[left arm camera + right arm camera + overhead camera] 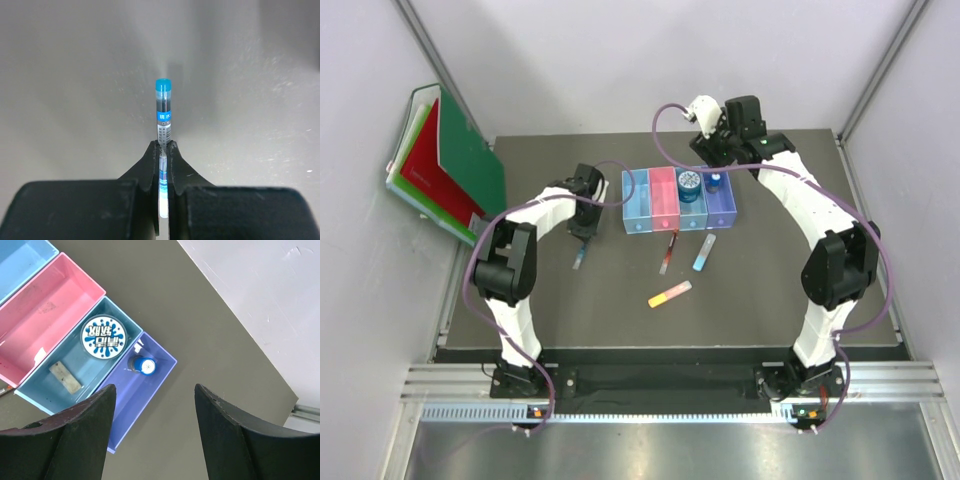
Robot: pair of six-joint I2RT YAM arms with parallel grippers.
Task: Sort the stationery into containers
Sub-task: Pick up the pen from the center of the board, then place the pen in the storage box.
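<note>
The left pincer (pixel 163 150) is shut tight on the blue pen (pixel 163 112), left of the bench's (pixel 770 300) centre beside the bin row (pixel 637 205). The right pincer (pixel 155 390) is part open and empty above the violet-blue bin (pixel 131 405) toward the far edge. This bin holds the blue bottle (pixel 145 365).

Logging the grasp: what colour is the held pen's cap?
Pen cap is cyan; clearest in left wrist view.
</note>
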